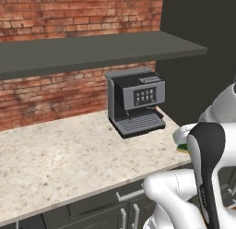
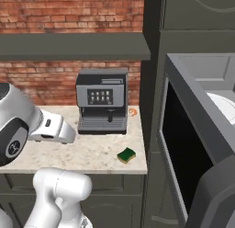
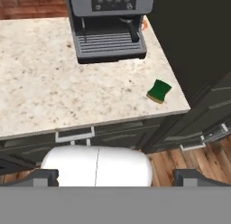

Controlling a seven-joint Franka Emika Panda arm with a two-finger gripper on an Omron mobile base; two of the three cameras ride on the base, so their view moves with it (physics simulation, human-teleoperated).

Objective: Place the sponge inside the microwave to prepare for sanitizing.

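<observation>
The sponge (image 2: 126, 155), a small green block with a yellow underside, lies flat on the counter near its right front corner; it also shows as the sponge (image 3: 159, 91) and, partly behind my arm, as the sponge (image 1: 183, 147). The microwave (image 2: 193, 91) is built into the tall cabinet to the right. Its dark glass door (image 2: 183, 153) is swung open and a white round plate (image 2: 225, 105) lies inside. My gripper (image 3: 117, 177) is open with nothing between its fingers. It hangs above the counter's front edge, well to the left of the sponge and apart from it.
A grey coffee machine (image 2: 102, 107) stands at the back of the speckled counter (image 2: 92, 153), behind the sponge. A small orange item (image 2: 132, 112) lies beside the machine. A dark shelf (image 1: 92, 50) runs above. Drawer handles (image 3: 74, 136) line the cabinet front.
</observation>
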